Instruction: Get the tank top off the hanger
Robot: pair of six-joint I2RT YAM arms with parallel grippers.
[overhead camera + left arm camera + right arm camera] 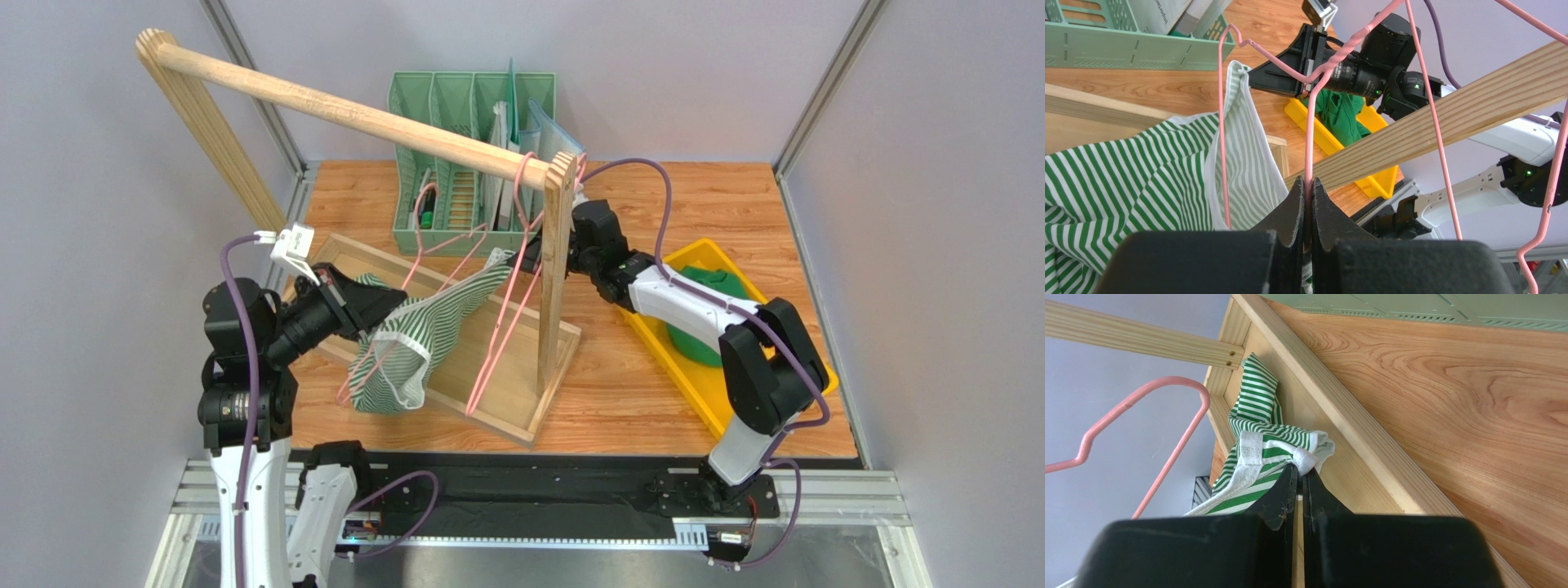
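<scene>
A green and white striped tank top point(411, 333) hangs on a pink wire hanger point(432, 272) that is off the wooden rack's rail point(356, 113). My left gripper point(383, 298) is shut on the hanger's wire point(1309, 153), with the striped cloth point(1118, 177) to its left. My right gripper point(525, 257) is shut on the top's white-edged strap point(1300, 452), by the rack's upright post point(555, 270). A second pink hanger point(505, 321) hangs bare beside it.
The rack stands on a wooden base point(530, 398). A green file organiser point(472, 147) stands at the back. A yellow tray point(693, 355) with a green garment point(711, 312) lies at the right, under my right arm. Grey walls close in both sides.
</scene>
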